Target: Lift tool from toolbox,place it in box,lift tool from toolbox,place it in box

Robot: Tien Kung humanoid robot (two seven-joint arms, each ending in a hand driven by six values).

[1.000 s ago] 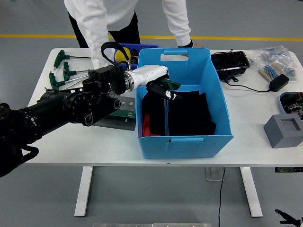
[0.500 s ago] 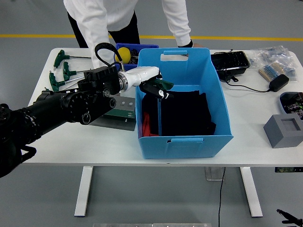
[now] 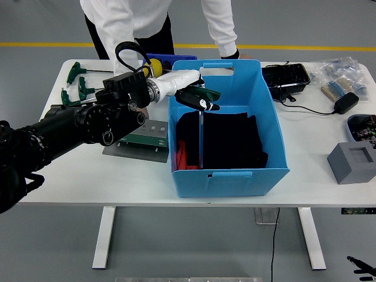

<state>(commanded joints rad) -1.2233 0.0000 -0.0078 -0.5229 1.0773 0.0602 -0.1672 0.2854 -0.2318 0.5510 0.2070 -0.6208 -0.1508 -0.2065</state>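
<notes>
Green-handled tool (image 3: 203, 97), held over blue box (image 3: 267, 117)

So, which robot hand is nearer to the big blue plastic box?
Left. The left hand is over the big blue plastic box, gripping a green-handled tool. The right hand is at the bottom right of the view.

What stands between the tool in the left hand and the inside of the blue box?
Nothing visible does. The left hand holds the green-handled tool over the left rim of the blue box, with the open box below it.
</notes>
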